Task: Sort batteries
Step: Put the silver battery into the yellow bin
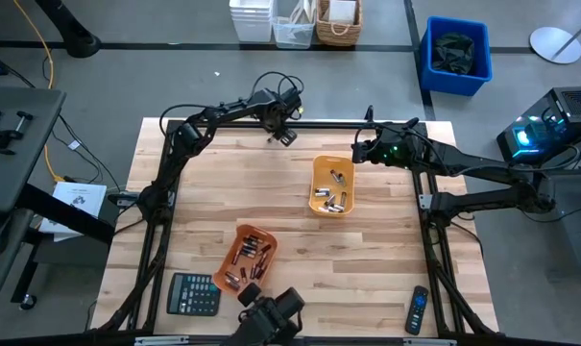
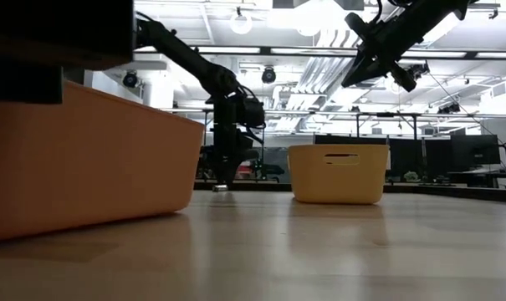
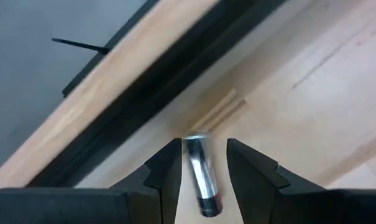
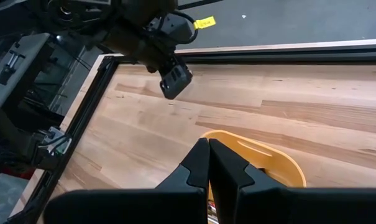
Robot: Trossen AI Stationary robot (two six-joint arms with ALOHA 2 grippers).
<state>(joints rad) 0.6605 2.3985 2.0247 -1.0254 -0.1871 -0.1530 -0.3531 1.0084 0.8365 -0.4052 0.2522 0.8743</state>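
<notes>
Worktop: pale wooden planks with a dark rail along the far edge; the middle strip between the two trays lies open.
Left end effector: reaches out to the far edge, just beside the rail, pointing down at the wood; in the low view it stands almost upright at the surface.
Left end effector state: fingers parted, with a silvery battery lying between them on the wood; whether they touch it cannot be told.
Right end effector: raised above the worktop near the far tray's far right corner, arm stretched in from the right side.
Right end effector state: fingers pressed together, holding nothing.
Far tray: yellow, right of centre, several batteries inside.
Near tray: orange, tilted, near the front edge, with more cells.
Calculator: front left, just beside the near tray.
Remote control: front right corner, well apart from both trays.
</notes>
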